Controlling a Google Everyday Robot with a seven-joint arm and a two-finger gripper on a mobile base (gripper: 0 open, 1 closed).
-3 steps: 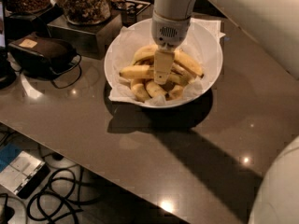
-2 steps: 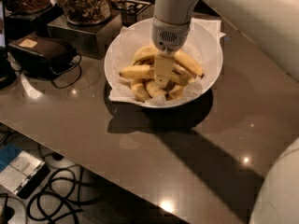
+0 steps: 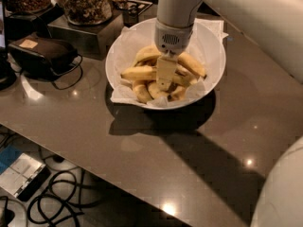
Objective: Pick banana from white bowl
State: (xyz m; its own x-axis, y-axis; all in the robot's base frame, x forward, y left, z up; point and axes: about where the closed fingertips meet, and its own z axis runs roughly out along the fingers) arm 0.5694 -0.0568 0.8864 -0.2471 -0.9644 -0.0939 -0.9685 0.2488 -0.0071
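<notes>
The white bowl [image 3: 212,56], lined with crinkled white paper, stands on the dark table and holds several bananas. A long, nearly straight pale-yellow banana [image 3: 137,73] lies across the bowl's left half, with its tip pointing left. My gripper [image 3: 164,78] hangs straight down from the arm's grey wrist [image 3: 173,37] into the middle of the bowl, at the right end of that banana. It is among the fruit and touches the pile. Other bananas lie to the right [image 3: 191,64] and below [image 3: 141,91]. The gripper hides the middle of the pile.
A black case with a cord [image 3: 45,55] lies left of the bowl. Glass jars of food [image 3: 85,3] stand on a metal box behind it. The table's front edge runs diagonally, with cables [image 3: 57,203] on the floor below. My white arm covers the upper right.
The gripper stays down in the bowl at the same spot, perhaps very slightly lower. The bananas and bowl have not visibly moved.
</notes>
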